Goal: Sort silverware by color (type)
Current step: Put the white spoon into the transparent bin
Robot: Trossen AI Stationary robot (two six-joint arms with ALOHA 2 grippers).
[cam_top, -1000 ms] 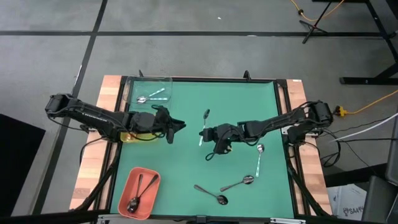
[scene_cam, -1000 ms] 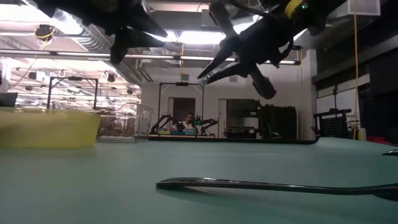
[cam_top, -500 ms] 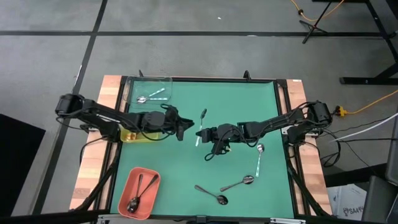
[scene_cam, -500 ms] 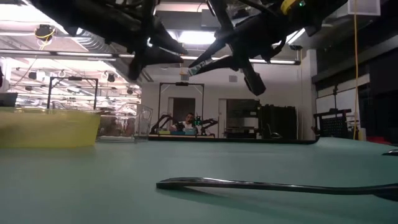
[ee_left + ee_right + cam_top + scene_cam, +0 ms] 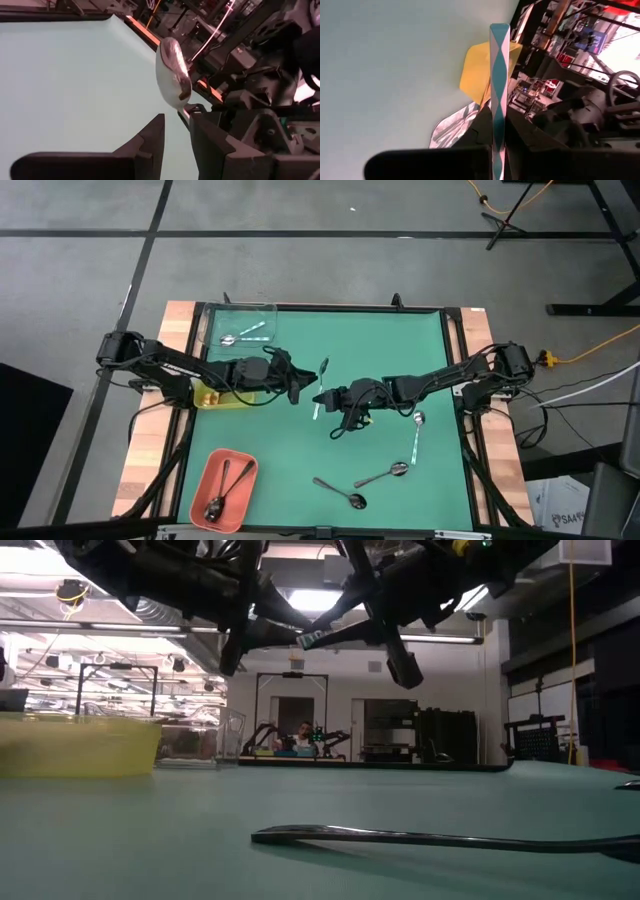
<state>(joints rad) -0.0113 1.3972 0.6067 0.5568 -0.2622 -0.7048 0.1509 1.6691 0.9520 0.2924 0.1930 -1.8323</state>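
While aloft, right gripper [image 5: 322, 393] pinching glossy patterned-handled spoon [image 5: 321, 377]; left gripper [image 5: 303, 383] seemingly parted.

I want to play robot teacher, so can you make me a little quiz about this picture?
1. True or false: the right gripper holds a spoon up in the air.
2. How many spoons lie loose on the green mat? A: two. B: three. C: five.
3. Fill in the word: the dark spoons lie in the ___ tray.

Key: 1 true; 2 B; 3 orange.
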